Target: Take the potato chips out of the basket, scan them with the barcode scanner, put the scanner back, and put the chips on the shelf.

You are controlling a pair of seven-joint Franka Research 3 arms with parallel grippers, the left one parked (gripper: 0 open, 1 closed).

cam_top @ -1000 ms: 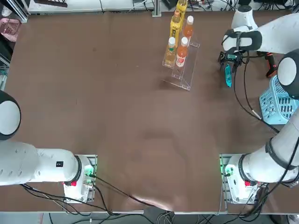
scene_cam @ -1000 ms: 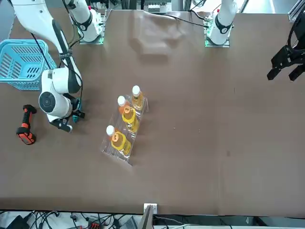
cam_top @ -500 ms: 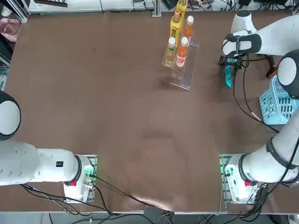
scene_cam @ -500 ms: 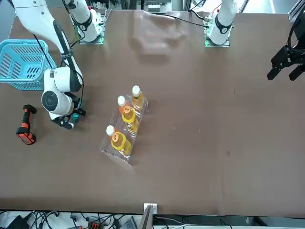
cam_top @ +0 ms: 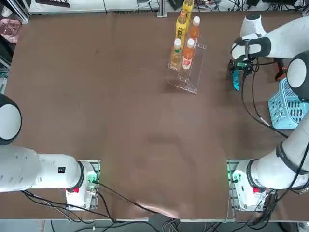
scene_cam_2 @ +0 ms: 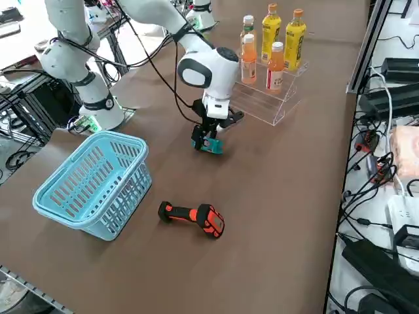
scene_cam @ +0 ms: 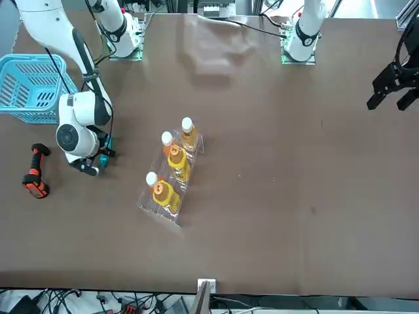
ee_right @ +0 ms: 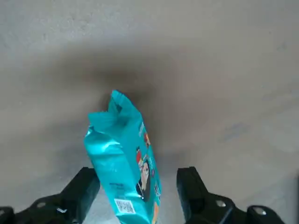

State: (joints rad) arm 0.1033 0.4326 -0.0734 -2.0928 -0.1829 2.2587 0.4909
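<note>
Brown and matte, the bench [cam_top: 120, 121] carries everything, and most of it is bare. At the robot's right edge sits the light blue basket [scene_cam_2: 91, 180], with nothing showing inside it. The clear stepped shelf [cam_top: 189, 72] stands toward the far side, holding orange and yellow bottles [cam_top: 182, 46] on its upper steps. The black-and-orange scanner [scene_cam_2: 194, 218] lies on its side on the bench, just beyond the basket. Between scanner and shelf, the right gripper [ee_right: 136, 189] hangs low over the bench, pointing down, fingers [ee_right: 191, 189] spread wide. The teal chip packet [ee_right: 125, 163] stands tilted between them — it leans against one finger, with a clear gap to the other, so nothing is clamped.

The risk from here is the packet itself. It is light and slim, propped on a narrow edge — a lift or sideways move of the open fingers would probably tip it flat, where it is harder to pinch. Closing off-centre could crush a corner or let it slip. The carry to the shelf is short, but a careless swing might knock the bottles.
</note>
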